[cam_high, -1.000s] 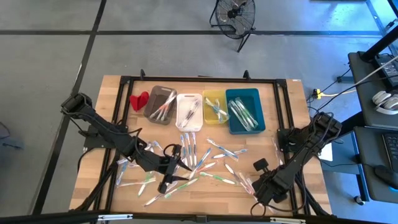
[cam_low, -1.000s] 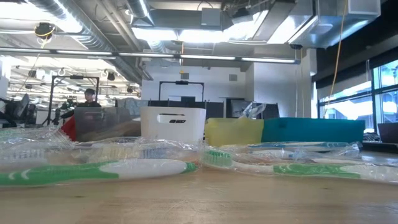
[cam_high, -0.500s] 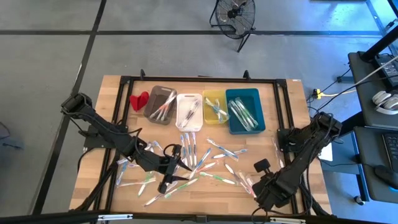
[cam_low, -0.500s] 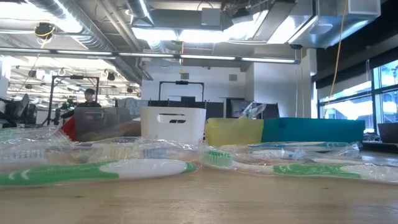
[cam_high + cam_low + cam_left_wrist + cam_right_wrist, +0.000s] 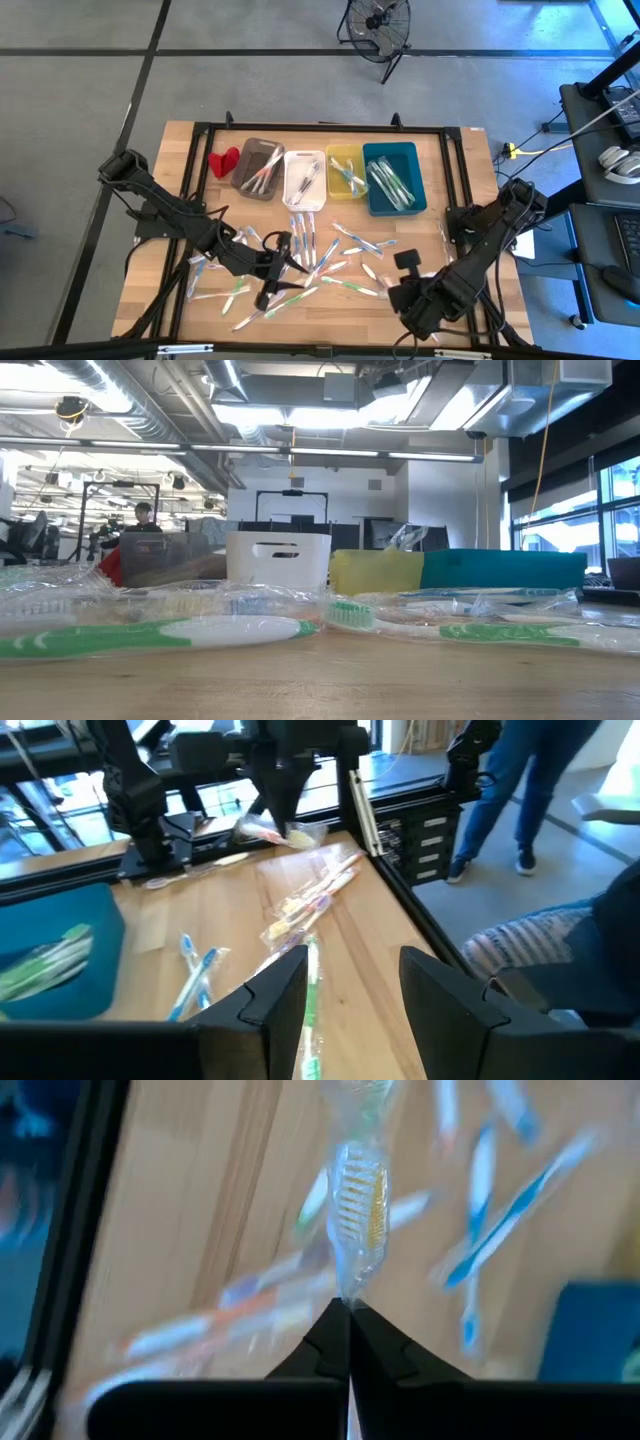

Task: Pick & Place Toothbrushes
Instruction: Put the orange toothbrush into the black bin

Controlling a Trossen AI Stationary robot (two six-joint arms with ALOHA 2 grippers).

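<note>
The pale wooden table carries four rectangular plastic bins far, wrapped pale toothbrushes scattered nearer.

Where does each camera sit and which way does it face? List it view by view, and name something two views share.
High view: overhead, straight down on the table; left arm and right arm both show.
Low view: at tabletop height, level across toothbrushes to the bins; no robot part shows.
Left wrist view: past the open left gripper, across the table toward a person.
Right wrist view: past the shut right gripper, which pinches a wrapped toothbrush.
Shared: the teal bin shows in the high, low and left wrist views.
</note>
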